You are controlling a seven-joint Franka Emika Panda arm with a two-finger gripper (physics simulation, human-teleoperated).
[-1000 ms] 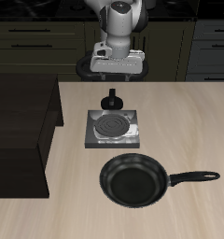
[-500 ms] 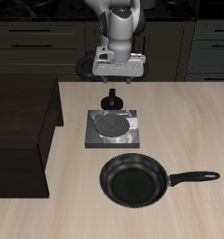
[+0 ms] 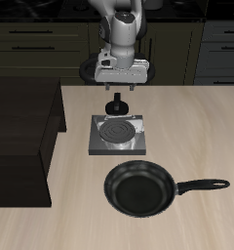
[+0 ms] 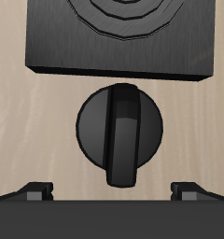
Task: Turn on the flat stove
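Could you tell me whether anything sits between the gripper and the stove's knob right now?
Nothing visible does. The gripper hangs open above the knob, and the wrist view shows only bare table between its fingertips and the knob. The frying pan lies on the other side of the stove, nearer the table's front edge, out of the way.

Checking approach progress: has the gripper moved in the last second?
Yes. The gripper has shifted slightly down, judged against the stove; the knob is untouched.

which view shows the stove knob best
The wrist view: the knob shows large from straight above, its raised bar plain. In the exterior view the knob is only a small dark shape behind the stove, under the gripper.
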